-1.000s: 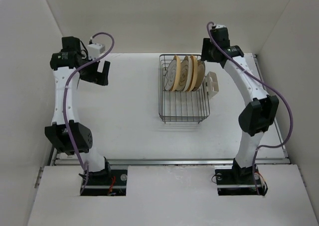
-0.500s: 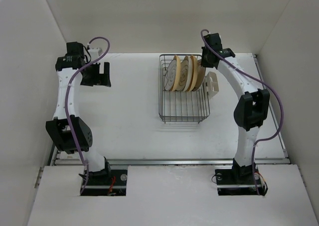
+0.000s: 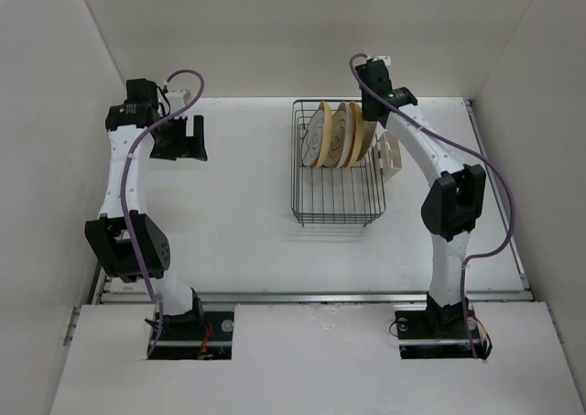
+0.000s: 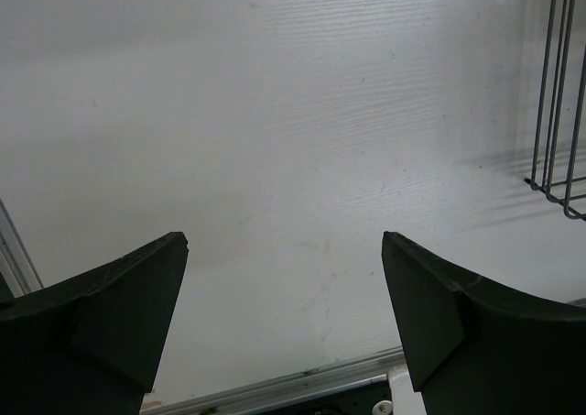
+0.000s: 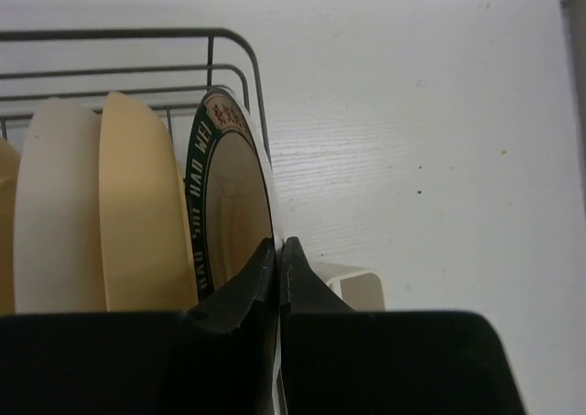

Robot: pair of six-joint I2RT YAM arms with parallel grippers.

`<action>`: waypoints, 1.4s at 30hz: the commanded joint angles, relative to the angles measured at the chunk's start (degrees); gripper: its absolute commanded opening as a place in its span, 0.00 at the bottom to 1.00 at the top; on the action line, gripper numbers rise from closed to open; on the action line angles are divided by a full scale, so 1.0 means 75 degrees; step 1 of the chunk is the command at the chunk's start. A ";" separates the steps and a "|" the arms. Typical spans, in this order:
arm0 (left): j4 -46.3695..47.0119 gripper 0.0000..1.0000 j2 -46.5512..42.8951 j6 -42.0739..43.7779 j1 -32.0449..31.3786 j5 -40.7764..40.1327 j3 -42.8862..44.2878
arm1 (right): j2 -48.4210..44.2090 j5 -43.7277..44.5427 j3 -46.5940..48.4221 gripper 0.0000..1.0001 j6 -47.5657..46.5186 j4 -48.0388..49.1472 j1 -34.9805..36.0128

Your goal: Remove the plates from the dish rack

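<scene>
The dish rack (image 3: 337, 198) stands at the table's back right, with several plates (image 3: 334, 136) upright on edge at its far end. In the right wrist view a cream plate (image 5: 55, 204) and a yellow-tan plate (image 5: 137, 204) stand beside a white plate with a dark green lettered rim (image 5: 229, 181). My right gripper (image 5: 277, 246) is shut on that plate's upper rim, one finger on each face; from above it (image 3: 368, 113) sits over the rightmost plate. My left gripper (image 3: 188, 142) hangs open over bare table at the back left, holding nothing (image 4: 284, 241).
A small beige holder (image 3: 390, 154) is clipped to the rack's right side, just right of the gripped plate (image 5: 359, 285). The rack's wire corner (image 4: 554, 94) shows at the right edge of the left wrist view. White walls enclose the table on three sides.
My right arm dipped a little and turned over the rack's far end and its jaws closed on the dark-rimmed plate's rim. The left gripper shifted slightly right and narrowed a little.
</scene>
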 commanded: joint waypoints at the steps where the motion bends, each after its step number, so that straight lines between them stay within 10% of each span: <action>1: -0.0041 0.85 -0.0281 0.0040 -0.0040 0.0165 0.0027 | -0.0433 0.1271 0.0775 0.00 0.0062 0.0376 0.0092; 19: -0.0346 0.83 -0.0210 0.0028 -0.0040 0.2014 0.0484 | -0.1206 0.5375 0.2017 0.00 -0.0947 0.1735 0.0431; 26: -0.0276 0.85 0.0047 -0.0113 -0.0111 0.3328 0.0554 | -0.2400 0.1596 0.1153 0.00 0.0000 0.2473 0.1533; 30: 0.0028 0.85 0.0048 -0.0370 -0.0111 0.3329 0.0484 | -0.2636 -0.2992 -0.0336 0.00 0.0705 0.3375 0.1707; 37: 0.0649 0.81 -0.0046 -0.0781 -0.0111 0.2497 0.0027 | -0.0950 -0.7496 -0.0186 0.00 0.0986 0.3504 0.2095; 42: 0.0639 0.73 0.0211 -0.0594 -0.0041 0.2333 -0.0430 | -0.0282 -0.8395 -0.0431 0.00 0.1337 0.4160 0.2248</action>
